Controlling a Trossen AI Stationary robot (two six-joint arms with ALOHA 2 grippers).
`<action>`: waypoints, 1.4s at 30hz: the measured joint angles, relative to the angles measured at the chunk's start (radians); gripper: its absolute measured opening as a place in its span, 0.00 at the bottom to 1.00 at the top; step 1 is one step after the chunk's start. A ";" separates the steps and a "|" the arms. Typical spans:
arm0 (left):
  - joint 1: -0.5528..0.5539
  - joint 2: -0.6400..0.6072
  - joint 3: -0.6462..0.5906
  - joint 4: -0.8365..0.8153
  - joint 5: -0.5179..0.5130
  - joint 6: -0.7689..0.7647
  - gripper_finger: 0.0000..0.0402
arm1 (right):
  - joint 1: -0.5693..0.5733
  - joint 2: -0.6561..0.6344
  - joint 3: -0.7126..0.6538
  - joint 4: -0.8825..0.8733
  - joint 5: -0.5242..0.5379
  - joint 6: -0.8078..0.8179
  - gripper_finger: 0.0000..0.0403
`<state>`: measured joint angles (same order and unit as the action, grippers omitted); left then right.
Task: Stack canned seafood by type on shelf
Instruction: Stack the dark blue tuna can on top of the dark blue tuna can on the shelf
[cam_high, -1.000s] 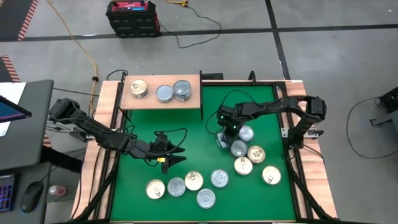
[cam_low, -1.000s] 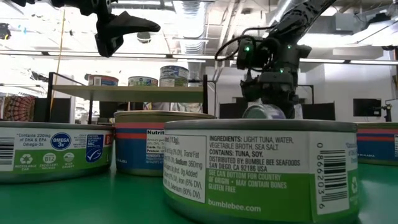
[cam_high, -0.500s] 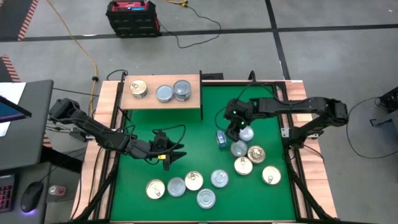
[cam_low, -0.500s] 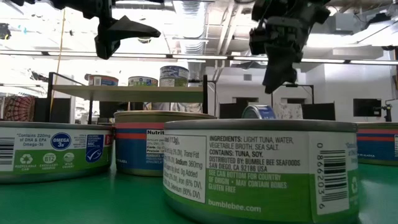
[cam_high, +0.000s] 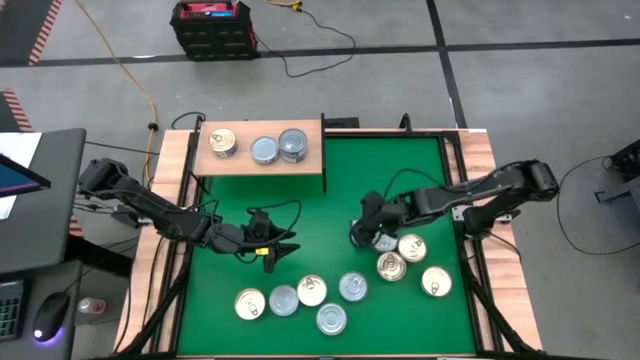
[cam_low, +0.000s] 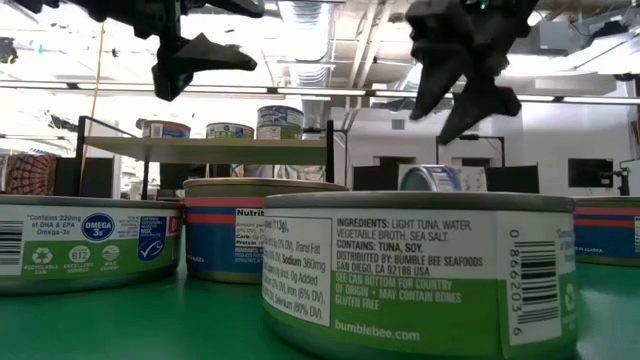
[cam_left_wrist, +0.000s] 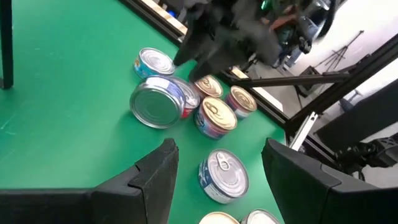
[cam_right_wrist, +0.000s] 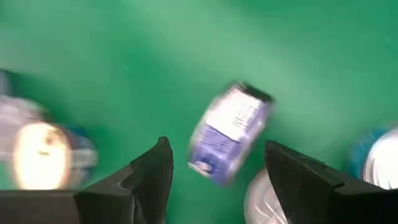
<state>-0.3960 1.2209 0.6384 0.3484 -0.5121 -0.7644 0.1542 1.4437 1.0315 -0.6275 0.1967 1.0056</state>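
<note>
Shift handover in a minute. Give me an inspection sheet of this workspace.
Surface: green mat inside a light wood rim.
Job's things: three stacks of tins on the shelf; about ten tins loose on the mat; one blue tin lies on its side.
Clutter: nothing seen.
End effectors: left end effector open, empty, above the mat; right end effector open, over the blue tin.
Cables: yellow and black cords on the floor.
Surroundings: black crate, desk corner.
</note>
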 joint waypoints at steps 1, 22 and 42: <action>0.010 0.000 0.000 -0.001 0.021 0.000 0.55 | 0.010 0.025 0.003 -0.015 0.003 0.010 0.68; 0.059 0.000 0.001 -0.047 0.340 -0.049 0.55 | 0.047 0.298 0.179 -0.194 -0.027 -0.063 0.57; 0.052 0.000 0.001 -0.046 0.346 -0.054 0.55 | -0.219 0.246 0.179 -0.171 -0.261 -0.600 0.21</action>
<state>-0.3439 1.2207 0.6392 0.3029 -0.1663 -0.8184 -0.0646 1.6895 1.2106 -0.7981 -0.0639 0.4058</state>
